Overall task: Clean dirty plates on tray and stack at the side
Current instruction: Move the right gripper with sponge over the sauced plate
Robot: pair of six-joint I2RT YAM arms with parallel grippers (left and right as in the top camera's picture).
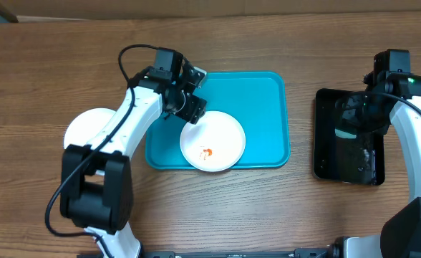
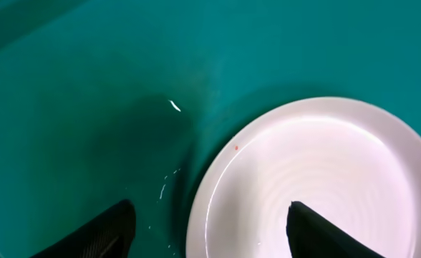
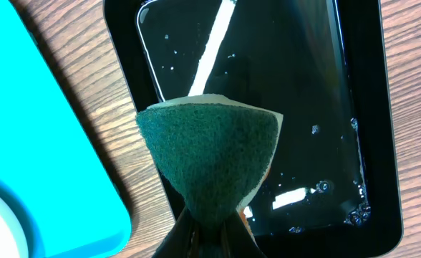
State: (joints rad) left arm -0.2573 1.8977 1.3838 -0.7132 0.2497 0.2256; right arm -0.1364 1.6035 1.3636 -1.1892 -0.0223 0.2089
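The dirty white plate point(image 1: 212, 141) sits at the front of the turquoise tray point(image 1: 264, 100), with an orange smear point(image 1: 207, 152) near its middle. The left gripper point(image 2: 210, 215) hangs over the plate's rim, jaws spread wide and holding nothing, one finger over plate and one over bare tray. My guess is it's lining up to grab the rim. Another white plate point(image 1: 81, 127) sits on the table left of the tray, probably the stack spot. The right gripper point(image 3: 209, 240) is pinched on a green scouring sponge point(image 3: 207, 158) above the wet black tray point(image 3: 371, 143), ready to scrub.

Brown wooden table point(image 1: 24, 86) (visible grain) fills the whole background.
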